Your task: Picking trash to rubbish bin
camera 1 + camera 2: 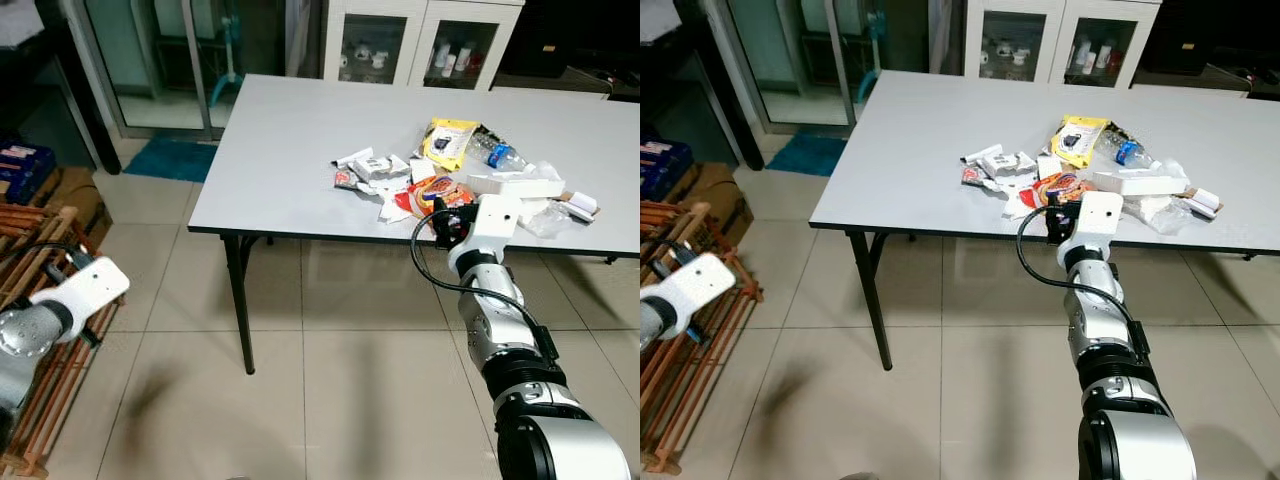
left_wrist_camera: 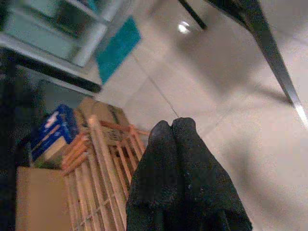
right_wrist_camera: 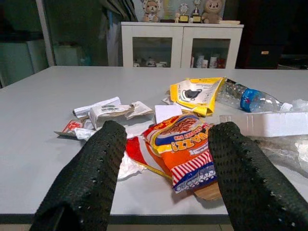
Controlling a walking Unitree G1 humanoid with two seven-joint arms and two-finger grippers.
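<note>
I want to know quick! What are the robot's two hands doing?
Left tool: shut, holding nothing, down beside the wooden rack.
Right tool: open, in front of the snack bag.

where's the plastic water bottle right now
The plastic water bottle lies on its side on the grey table, toward the robot's right in the trash pile, just right of the yellow packet and behind the long white box.
</note>
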